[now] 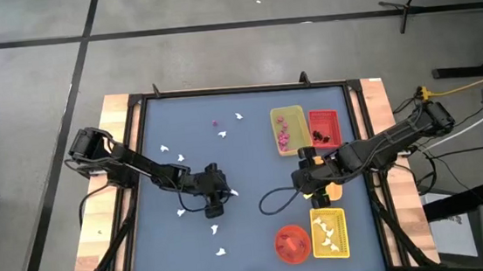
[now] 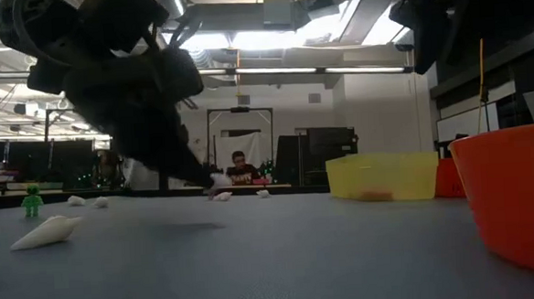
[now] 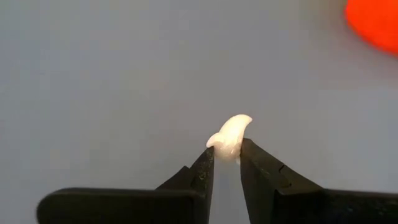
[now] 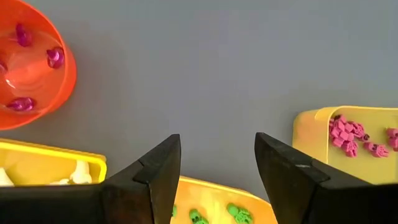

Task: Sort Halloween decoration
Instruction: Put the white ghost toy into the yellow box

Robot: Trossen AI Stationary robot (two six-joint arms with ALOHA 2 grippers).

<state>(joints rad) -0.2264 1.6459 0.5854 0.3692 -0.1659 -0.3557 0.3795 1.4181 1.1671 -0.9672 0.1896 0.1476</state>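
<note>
Pinched between the left gripper's (image 3: 227, 160) fingertips mid-table, a white ghost (image 3: 230, 135) pokes forward past them, while the yellow ghost tray (image 1: 344, 233) lies well right, nearer the half-open, empty right gripper (image 4: 217, 165).

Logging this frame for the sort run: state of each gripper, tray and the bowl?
left gripper: shut on white ghost piece, above the mat
right gripper: open, empty, hovering between the trays
yellow tray: holds pink pieces
red tray: holds dark bits
orange bowl: upright, holds purple pieces
loose ghost pieces: lying unsorted on the mat
</note>
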